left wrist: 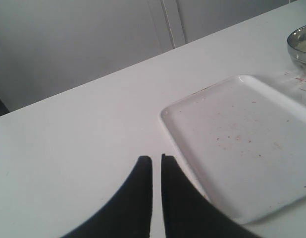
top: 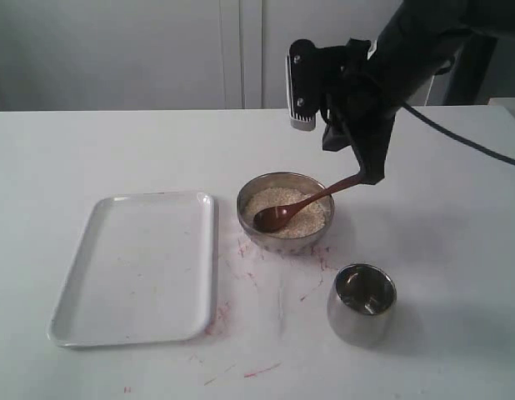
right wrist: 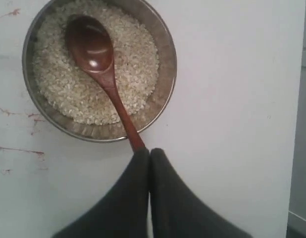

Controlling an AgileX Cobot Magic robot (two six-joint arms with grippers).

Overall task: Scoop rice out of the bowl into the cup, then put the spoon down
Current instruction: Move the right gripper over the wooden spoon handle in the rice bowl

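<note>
— Where the right gripper pinches the spoon, the handle's tip is hidden. Cup contents unreadable. In the left wrist view the bowl is cut off at the edge.
— Left gripper?
— Fingers nearly pressed together, empty, above the table beside the tray. Table white, red-scratched; pale wall behind.
— Spoon?
— Dark red-brown, glossy, scoop lying on rice in the bowl. Cup stands near, apart.

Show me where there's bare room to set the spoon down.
The tray, left of the bowl, is bare: the widest spot. Open table also lies right of bowl and cup, and in front between tray and cup. Crowded: the gap between bowl and cup, and over the bowl, where the right fingers hold the spoon.
</note>
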